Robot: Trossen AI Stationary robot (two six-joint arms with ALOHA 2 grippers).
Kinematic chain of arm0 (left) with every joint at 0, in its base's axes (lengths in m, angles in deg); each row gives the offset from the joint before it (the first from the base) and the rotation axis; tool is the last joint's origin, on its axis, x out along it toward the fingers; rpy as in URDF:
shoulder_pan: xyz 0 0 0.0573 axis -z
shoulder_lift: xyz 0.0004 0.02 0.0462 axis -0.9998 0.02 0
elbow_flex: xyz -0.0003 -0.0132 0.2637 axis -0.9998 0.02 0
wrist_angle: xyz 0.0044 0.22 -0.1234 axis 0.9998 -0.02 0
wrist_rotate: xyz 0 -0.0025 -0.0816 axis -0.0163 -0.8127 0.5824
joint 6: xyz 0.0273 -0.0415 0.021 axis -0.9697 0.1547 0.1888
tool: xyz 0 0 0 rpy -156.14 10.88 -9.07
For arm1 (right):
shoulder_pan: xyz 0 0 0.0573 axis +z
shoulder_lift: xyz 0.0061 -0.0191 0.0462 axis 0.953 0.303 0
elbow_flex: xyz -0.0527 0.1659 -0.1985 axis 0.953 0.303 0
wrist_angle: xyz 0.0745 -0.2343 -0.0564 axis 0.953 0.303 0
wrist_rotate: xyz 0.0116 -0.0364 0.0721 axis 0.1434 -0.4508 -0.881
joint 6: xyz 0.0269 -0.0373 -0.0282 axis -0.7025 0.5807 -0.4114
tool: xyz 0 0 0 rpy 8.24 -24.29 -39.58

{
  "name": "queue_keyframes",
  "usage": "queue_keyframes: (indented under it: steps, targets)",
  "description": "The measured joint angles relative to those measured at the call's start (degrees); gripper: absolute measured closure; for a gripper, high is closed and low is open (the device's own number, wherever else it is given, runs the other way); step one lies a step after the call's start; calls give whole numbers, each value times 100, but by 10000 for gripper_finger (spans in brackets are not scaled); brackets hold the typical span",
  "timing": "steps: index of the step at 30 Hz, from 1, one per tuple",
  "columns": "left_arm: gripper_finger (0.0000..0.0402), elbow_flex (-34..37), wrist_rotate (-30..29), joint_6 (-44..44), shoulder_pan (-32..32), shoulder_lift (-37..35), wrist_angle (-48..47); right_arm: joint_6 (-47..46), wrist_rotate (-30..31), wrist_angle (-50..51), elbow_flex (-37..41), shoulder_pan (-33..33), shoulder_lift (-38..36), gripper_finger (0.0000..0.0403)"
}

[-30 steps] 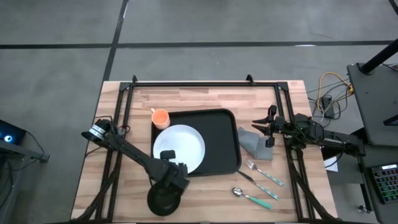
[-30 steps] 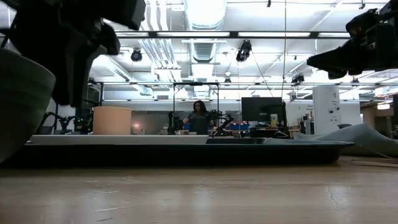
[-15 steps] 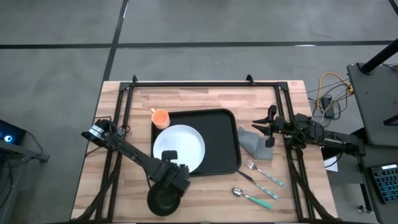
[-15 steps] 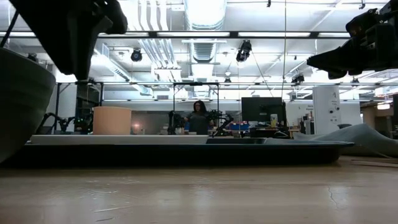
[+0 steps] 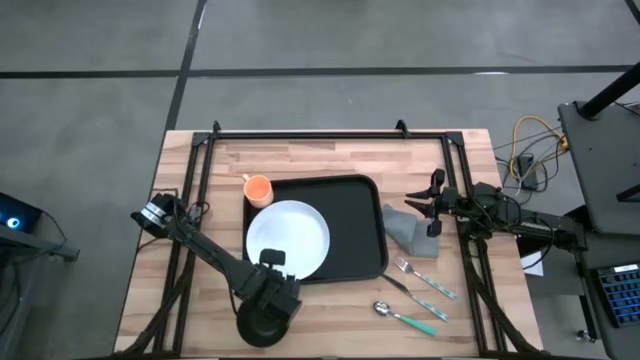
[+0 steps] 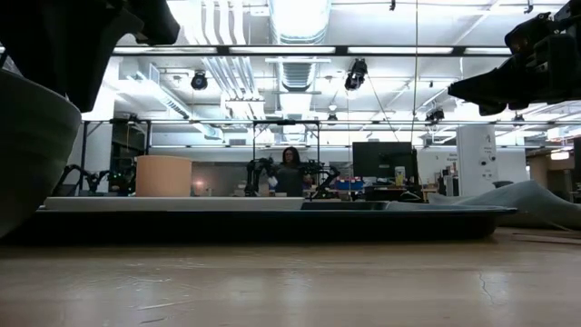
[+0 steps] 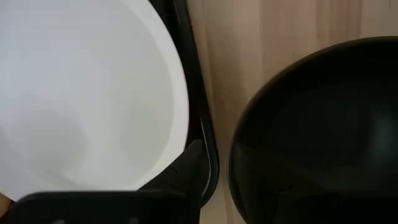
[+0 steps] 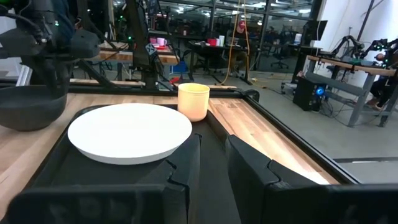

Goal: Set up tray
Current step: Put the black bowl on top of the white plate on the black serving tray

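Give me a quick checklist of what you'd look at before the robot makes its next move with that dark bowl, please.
1. Left hand over the dark bowl: ok, right above its rim.
2. Bowl gripped: cannot tell, fingers hidden.
3. Tray has bare space beside the white plate: ok.
4. Orange cup inside the tray: ok, it stands at the corner inside the rim.
5. Right hand clear of the tray: ok, waiting above the grey cloth.
6. Fork and spoon out of the way: ok, on the table.

Wooden table (image 5: 320, 160); on it tray (image 5: 365, 225), orange cup (image 5: 258, 188), bowl (image 5: 263, 322), cloth (image 5: 408, 230), fork (image 5: 425, 278), spoon (image 5: 405, 317)
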Motion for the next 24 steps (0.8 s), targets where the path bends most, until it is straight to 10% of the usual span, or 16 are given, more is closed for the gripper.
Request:
queue_keyframes:
  steps: [24]
  targets:
    - [328, 817, 297, -74, 17, 6, 893, 1, 1, 0, 0, 0, 0, 335]
